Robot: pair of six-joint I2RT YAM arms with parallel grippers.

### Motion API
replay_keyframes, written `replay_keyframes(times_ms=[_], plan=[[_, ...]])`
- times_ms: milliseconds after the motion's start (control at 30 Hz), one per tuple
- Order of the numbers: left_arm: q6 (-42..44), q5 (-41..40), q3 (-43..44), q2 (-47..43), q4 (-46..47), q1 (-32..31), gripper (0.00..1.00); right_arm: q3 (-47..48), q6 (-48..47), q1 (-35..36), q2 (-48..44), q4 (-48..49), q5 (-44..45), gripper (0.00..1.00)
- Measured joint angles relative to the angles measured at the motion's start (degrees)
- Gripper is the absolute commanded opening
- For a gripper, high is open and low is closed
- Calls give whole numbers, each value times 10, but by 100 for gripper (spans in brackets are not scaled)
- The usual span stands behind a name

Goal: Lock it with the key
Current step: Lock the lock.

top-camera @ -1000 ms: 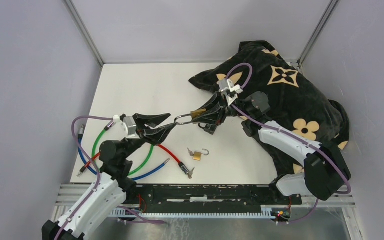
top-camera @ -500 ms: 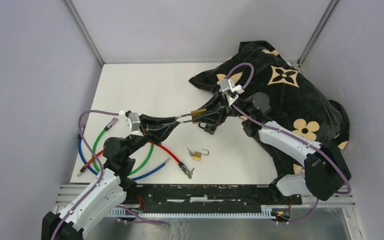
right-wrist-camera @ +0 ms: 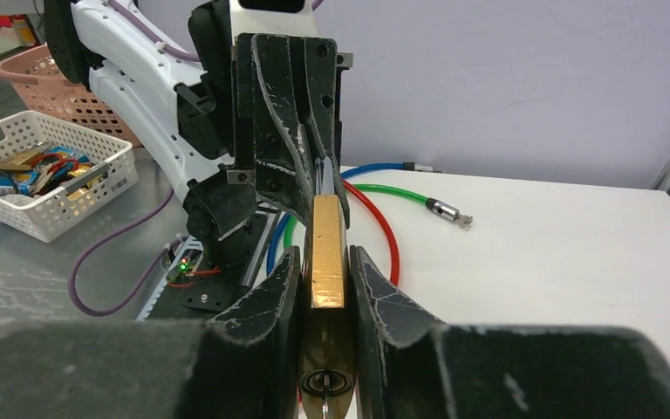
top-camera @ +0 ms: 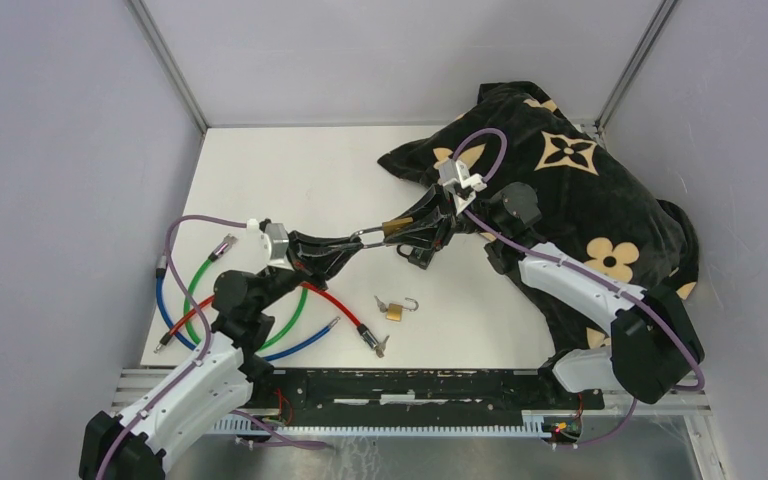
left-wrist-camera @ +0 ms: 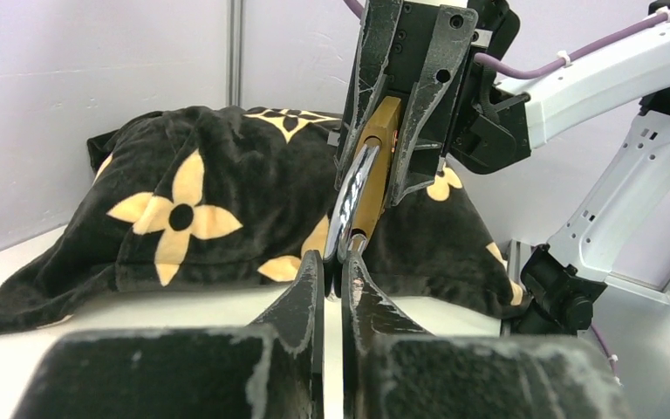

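Observation:
A brass padlock (top-camera: pixel 395 228) with a silver shackle (top-camera: pixel 368 237) hangs in the air over the middle of the table, held between both grippers. My right gripper (top-camera: pixel 415 228) is shut on the brass body (right-wrist-camera: pixel 325 253). The keyhole (right-wrist-camera: pixel 325 381) faces the right wrist camera, with a thin metal piece in it. My left gripper (top-camera: pixel 353 241) is shut on the shackle (left-wrist-camera: pixel 349 196), its fingertips (left-wrist-camera: pixel 314 279) pinching the loop's near end. The brass body also shows in the left wrist view (left-wrist-camera: pixel 375 166).
A second small padlock (top-camera: pixel 397 308) with an open shackle lies on the table below the held one. Red (top-camera: pixel 335 300), green (top-camera: pixel 193 285) and blue (top-camera: pixel 165 305) cables lie at the left. A black flower-patterned cloth (top-camera: pixel 570 190) covers the back right. White and pink baskets (right-wrist-camera: pixel 44 175) stand off the table.
My left gripper was open around the shackle one second ago. It has since shut on the shackle, and the left arm has shifted slightly right. The right gripper has held still.

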Motion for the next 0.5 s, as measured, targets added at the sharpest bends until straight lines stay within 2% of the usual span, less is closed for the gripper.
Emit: replay_keyframes(times_ms=[233,500], plan=[[0,-9,0,16,7,-3,2,1,-36,1,-9,-36,13,0],[5,-40,0,34,42,-28,2,1,-36,-1,-18,-22,14,0]])
